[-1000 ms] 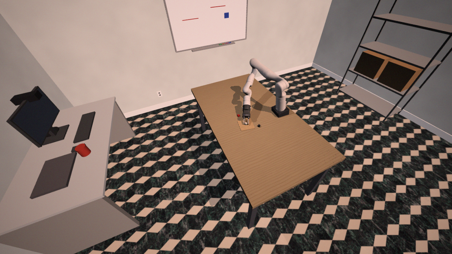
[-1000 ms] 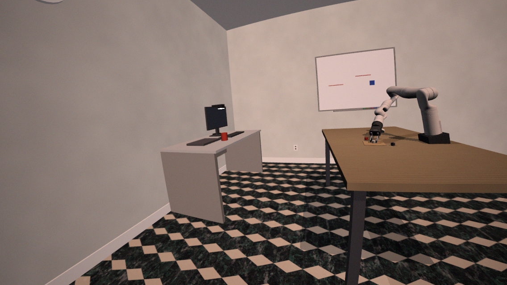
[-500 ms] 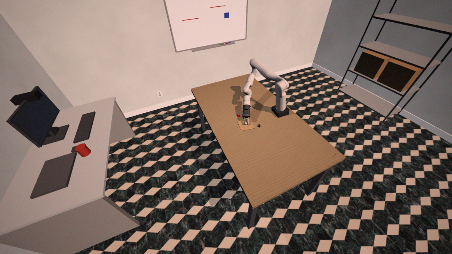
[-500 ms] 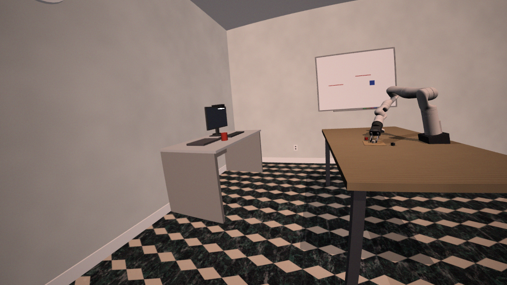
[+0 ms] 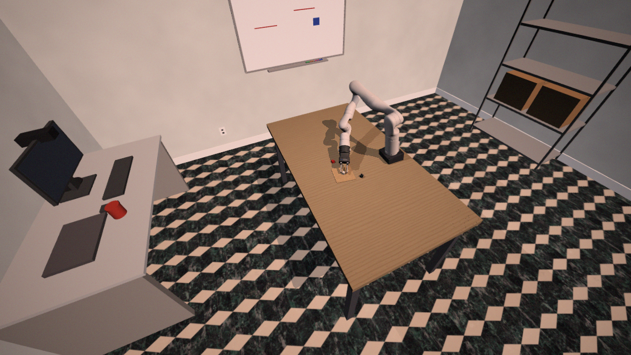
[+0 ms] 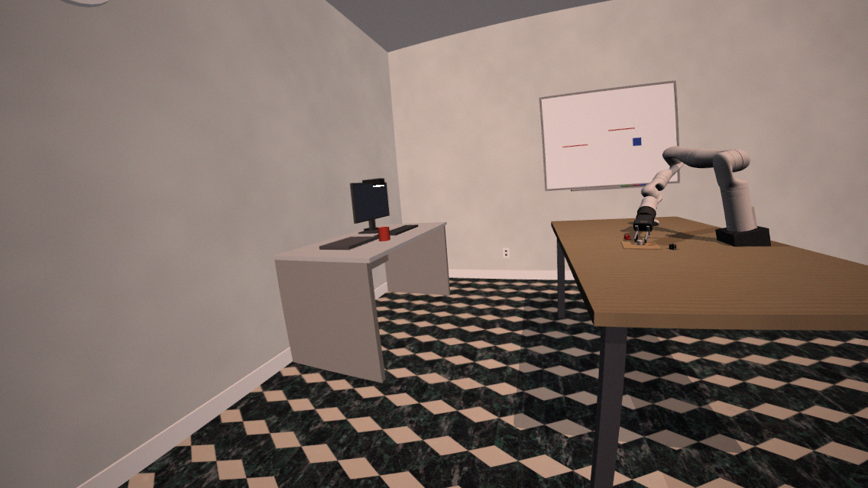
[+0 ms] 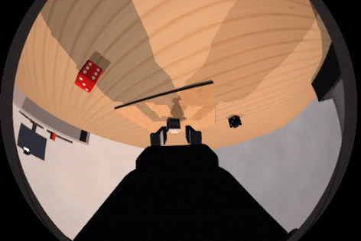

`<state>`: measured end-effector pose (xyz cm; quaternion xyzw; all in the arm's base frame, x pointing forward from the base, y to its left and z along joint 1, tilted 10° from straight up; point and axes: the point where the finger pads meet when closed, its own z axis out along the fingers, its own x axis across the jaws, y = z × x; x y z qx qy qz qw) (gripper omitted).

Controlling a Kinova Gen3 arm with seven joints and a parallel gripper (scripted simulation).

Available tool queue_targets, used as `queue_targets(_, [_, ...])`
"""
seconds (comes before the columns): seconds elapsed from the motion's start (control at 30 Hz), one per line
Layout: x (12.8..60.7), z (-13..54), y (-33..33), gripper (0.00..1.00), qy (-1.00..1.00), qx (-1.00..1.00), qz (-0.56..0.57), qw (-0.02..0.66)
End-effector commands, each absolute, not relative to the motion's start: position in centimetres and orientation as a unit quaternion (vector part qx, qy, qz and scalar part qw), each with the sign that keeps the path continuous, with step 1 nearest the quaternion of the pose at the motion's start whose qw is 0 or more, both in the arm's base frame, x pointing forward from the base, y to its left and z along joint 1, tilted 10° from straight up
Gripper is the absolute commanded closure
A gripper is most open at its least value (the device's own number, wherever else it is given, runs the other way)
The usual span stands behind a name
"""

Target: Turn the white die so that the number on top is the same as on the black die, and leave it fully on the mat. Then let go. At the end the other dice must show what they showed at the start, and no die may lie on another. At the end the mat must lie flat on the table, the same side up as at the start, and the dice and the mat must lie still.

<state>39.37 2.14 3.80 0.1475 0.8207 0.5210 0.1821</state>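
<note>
My gripper (image 5: 344,169) points down over the small tan mat (image 5: 345,175) in the middle of the table. Its fingers stand open on either side of the white die (image 7: 174,124), which rests on the mat (image 7: 168,109). The die's top face is too small to read. The black die (image 5: 361,175) lies on the table just right of the mat and also shows in the wrist view (image 7: 235,121). The red die (image 5: 332,160) lies on the table just behind the mat, near its back left corner, and also shows in the wrist view (image 7: 88,75).
The arm's base (image 5: 390,155) stands on the table behind and to the right of the mat. A desk (image 5: 79,220) with a monitor stands apart at the left, and a shelf rack (image 5: 558,67) at the right wall.
</note>
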Motion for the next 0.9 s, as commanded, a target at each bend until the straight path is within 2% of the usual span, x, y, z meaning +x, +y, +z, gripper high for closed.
queue_targets(0.0, [39.3,4.0,1.3,0.3,0.822,0.151,0.517,0.186])
queue_targets(0.4, [37.7,5.3,-1.4,0.3,0.822,0.151,0.517,0.186])
queue_targets(0.87, [37.4,6.7,-1.6,0.3,0.822,0.151,0.517,0.186])
